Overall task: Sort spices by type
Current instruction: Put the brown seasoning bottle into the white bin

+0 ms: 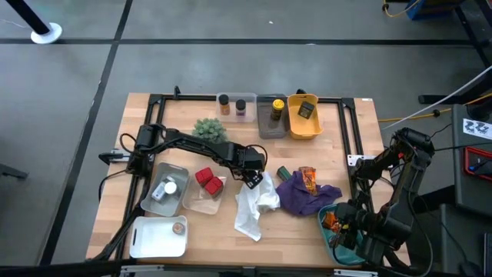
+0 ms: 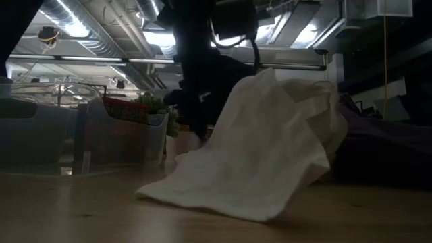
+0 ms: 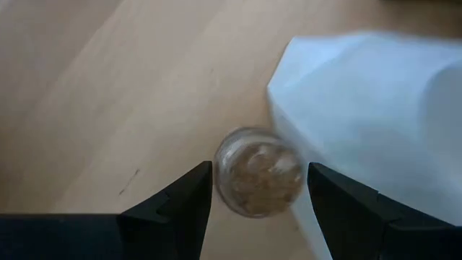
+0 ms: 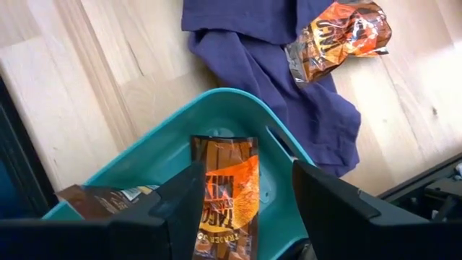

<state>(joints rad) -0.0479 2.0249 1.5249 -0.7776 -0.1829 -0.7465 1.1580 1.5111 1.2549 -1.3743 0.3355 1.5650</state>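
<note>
My left gripper (image 1: 251, 171) (image 3: 260, 172) hangs open at the table's middle, pointing down, one finger on each side of a clear jar (image 3: 258, 180) that stands upright on the wood; I see no touch. The jar stands at the edge of the white cloth (image 1: 254, 204) (image 3: 375, 108). My right gripper (image 1: 347, 231) (image 4: 245, 170) is open above the teal bin (image 1: 329, 225) (image 4: 216, 115) at the near right. In that bin lie an orange-red foil packet (image 4: 225, 198) and a dark sachet (image 4: 94, 198). Another orange packet (image 1: 308, 178) (image 4: 339, 36) lies on the purple cloth (image 1: 300, 196).
Near left stand a clear bin with a jar (image 1: 165, 188), a clear bin with red tins (image 1: 206, 181) and a white tray with a brown disc (image 1: 178, 228). Along the far edge: brown jar (image 1: 224, 104), purple jar (image 1: 241, 106), grey bin (image 1: 270, 127), yellow bin (image 1: 304, 131). The green plant (image 1: 209, 129) stands by my left arm.
</note>
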